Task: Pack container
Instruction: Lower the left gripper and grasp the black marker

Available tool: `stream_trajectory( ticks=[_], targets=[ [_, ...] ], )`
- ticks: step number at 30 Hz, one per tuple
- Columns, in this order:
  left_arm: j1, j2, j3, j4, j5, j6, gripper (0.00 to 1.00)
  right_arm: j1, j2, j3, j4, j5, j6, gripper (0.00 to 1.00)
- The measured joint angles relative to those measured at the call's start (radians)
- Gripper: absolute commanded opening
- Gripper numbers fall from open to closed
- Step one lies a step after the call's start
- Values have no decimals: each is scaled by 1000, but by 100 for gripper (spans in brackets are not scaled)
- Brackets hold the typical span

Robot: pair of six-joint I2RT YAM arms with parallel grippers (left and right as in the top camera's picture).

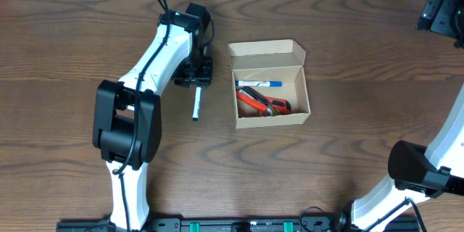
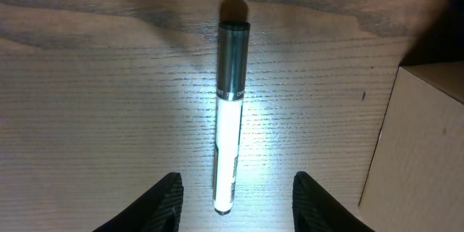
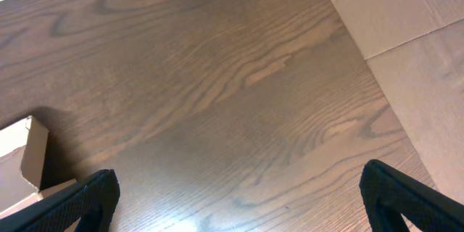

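The container (image 1: pixel 270 117) is a small tan cardboard box, open, with its flap lid standing up at the back. Inside lie a blue-capped marker (image 1: pixel 259 84) and red-handled pliers (image 1: pixel 262 101). A white marker with a grey cap (image 1: pixel 196 104) lies on the table left of the box. My left gripper (image 1: pixel 194 75) is open and empty just above that marker's far end; in the left wrist view the marker (image 2: pixel 230 116) lies between the open fingers (image 2: pixel 235 197), with the box wall (image 2: pixel 420 152) at right. My right gripper (image 3: pixel 239 196) is open and empty over bare table; in the overhead view it sits at the far right corner (image 1: pixel 442 11).
The wooden table (image 1: pixel 348 159) carries only the box and the loose marker. In the right wrist view a corner of the box flap (image 3: pixel 29 152) shows at left, and cardboard on the floor (image 3: pixel 406 36) lies beyond the table edge.
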Motion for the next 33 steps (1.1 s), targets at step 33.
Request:
stream_trajectory(
  ticks=[33],
  targets=[
    [-69,0,-117,86,-34,4,48,0,0,0,0,0,0,99]
  ],
)
